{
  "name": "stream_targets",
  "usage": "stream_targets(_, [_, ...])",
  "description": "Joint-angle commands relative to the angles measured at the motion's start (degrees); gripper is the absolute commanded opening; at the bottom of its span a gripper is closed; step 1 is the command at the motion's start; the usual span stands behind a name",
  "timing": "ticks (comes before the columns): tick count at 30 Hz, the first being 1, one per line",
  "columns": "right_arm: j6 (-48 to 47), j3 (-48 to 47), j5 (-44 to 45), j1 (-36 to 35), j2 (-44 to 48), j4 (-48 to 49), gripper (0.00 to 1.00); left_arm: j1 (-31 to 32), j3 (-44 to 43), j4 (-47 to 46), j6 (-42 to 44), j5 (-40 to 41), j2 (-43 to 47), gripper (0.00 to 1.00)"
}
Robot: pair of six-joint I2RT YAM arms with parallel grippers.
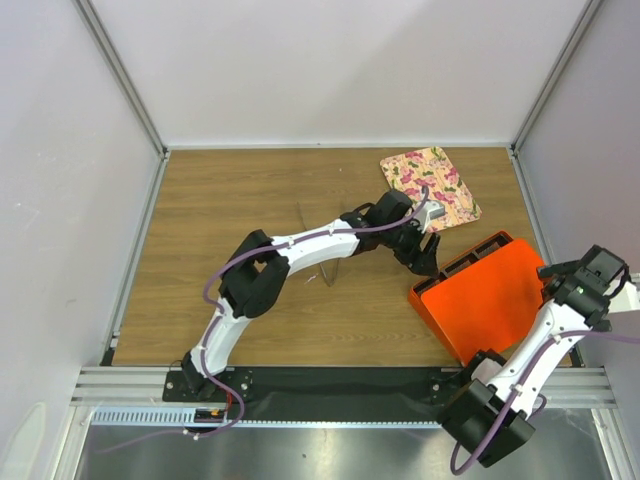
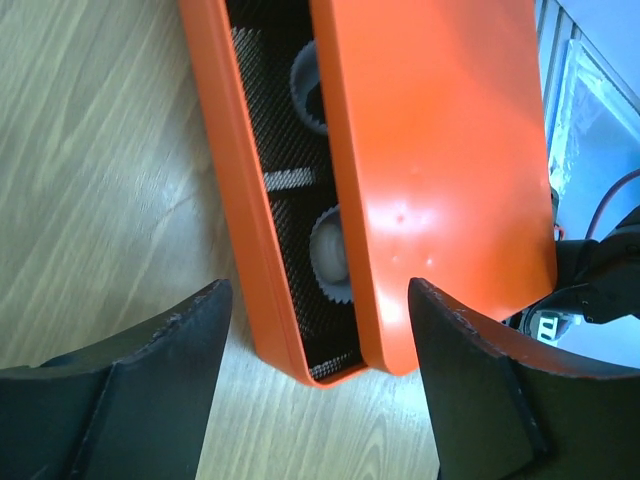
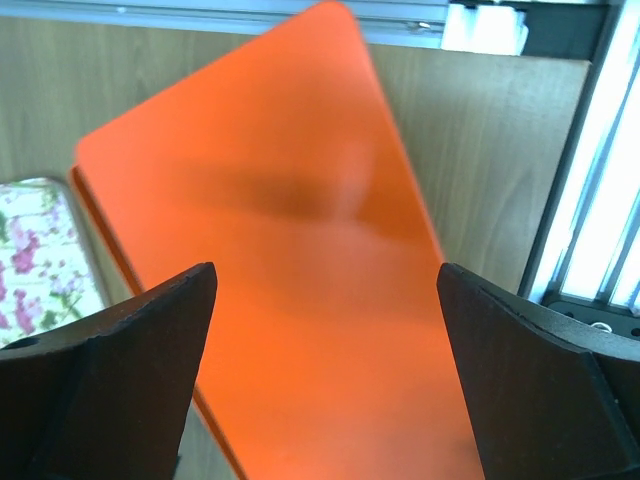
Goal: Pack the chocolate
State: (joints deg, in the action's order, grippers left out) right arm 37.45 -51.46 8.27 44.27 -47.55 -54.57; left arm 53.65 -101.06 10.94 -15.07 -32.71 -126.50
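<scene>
Left hand (image 2: 318,300), released, hovers at the 10 o'clock edge of the glossy orange rectangular box (image 1: 490,300), whose white fluted paper cups (image 2: 328,285) show no dark brown chocolate; right hand (image 3: 325,280), released, hangs at its 3 o'clock; chocolate, presumably light and brittle, wants a gentle side grip.

Bright, even overhead light; top view sharp, shadows faint. Glare patch on lid (image 2: 430,170). Wrist views: fingers (image 3: 100,390) dark, out of focus; rt view lid blurry, rt edge blown out.
</scene>
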Motion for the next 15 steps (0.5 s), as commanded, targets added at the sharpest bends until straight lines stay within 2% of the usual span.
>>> stream_targets(1, [-0.8, 3.2, -0.2, 1.2, 2.6, 1.1, 1.00, 0.7, -5.2, 1.4, 3.6, -0.3, -1.5, 0.78])
stream_targets(9, [1.7, 8.1, 1.3, 1.8, 5.0, 3.9, 1.00, 1.9, -10.4, 7.6, 7.7, 2.7, -4.9, 0.80])
stream_targets(15, [5.6, 14.7, 3.7, 1.8, 7.4, 7.5, 0.98, 2.2, -10.3, 7.5, 7.6, 4.5, -5.2, 0.81])
